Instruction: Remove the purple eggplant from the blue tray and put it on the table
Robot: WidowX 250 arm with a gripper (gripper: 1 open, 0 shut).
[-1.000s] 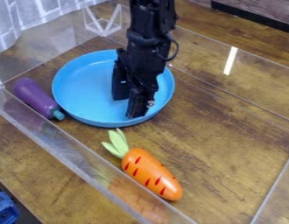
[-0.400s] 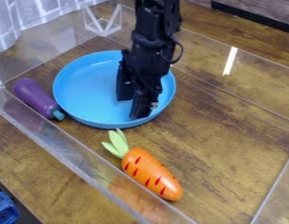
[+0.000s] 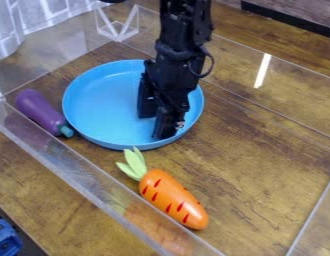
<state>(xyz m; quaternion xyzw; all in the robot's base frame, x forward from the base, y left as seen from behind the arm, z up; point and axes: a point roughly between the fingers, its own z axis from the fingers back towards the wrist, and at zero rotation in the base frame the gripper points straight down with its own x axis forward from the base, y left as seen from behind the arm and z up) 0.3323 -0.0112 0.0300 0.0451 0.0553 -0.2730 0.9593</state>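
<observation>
The purple eggplant (image 3: 44, 111) lies on the table (image 3: 248, 150) at the left, just outside the blue tray's (image 3: 108, 100) left rim, close to the acrylic wall. Its teal stem cap points toward the front. The blue tray holds no toy. My black gripper (image 3: 162, 118) hangs over the right part of the tray, fingers pointing down near the rim. It holds nothing that I can see. Whether its fingers are open or shut does not show.
An orange toy carrot (image 3: 168, 193) with green leaves lies on the table in front of the tray. Clear acrylic walls (image 3: 68, 170) edge the table on the left and front. A bright light reflection (image 3: 264, 68) marks the wood at the right.
The arm has shifted slightly to the right over the tray. The eggplant and carrot have not moved, but the tray has slid slightly to the right and front.
</observation>
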